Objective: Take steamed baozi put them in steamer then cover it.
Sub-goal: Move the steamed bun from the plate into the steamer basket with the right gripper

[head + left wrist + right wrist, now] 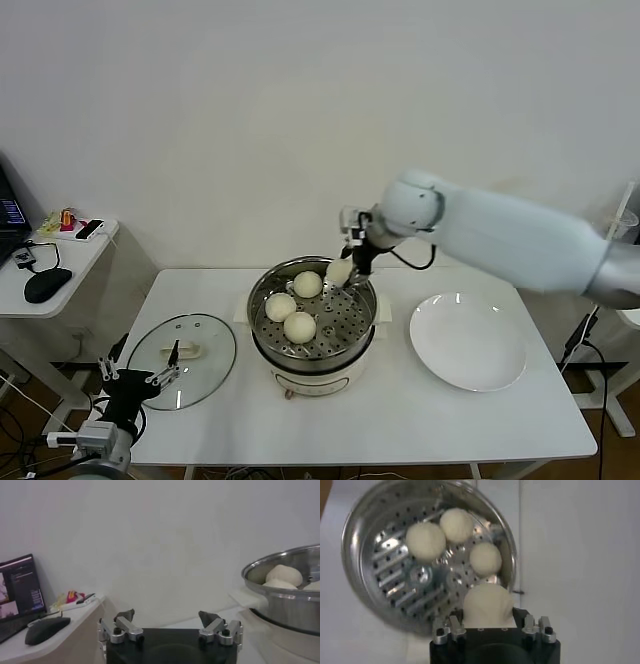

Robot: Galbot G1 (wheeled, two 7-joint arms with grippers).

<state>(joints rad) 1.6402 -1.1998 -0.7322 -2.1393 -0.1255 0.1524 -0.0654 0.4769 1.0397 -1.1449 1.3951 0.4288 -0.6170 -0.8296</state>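
At the bench's [400, 420] near-left corner, the left tool [138, 374] idles above the tabletop with its fingers spread wide and nothing between them, just beside the glass cover [183, 360] lying flat. Centre, the steamer [312, 318] holds three steamed baozi [299, 327] on its perforated tray. Over the pot's far rim, the right tool [346, 268] grips a fourth baozi [488, 606], fingers closed against its sides. Farther right, a white plate [467, 341] sits bare.
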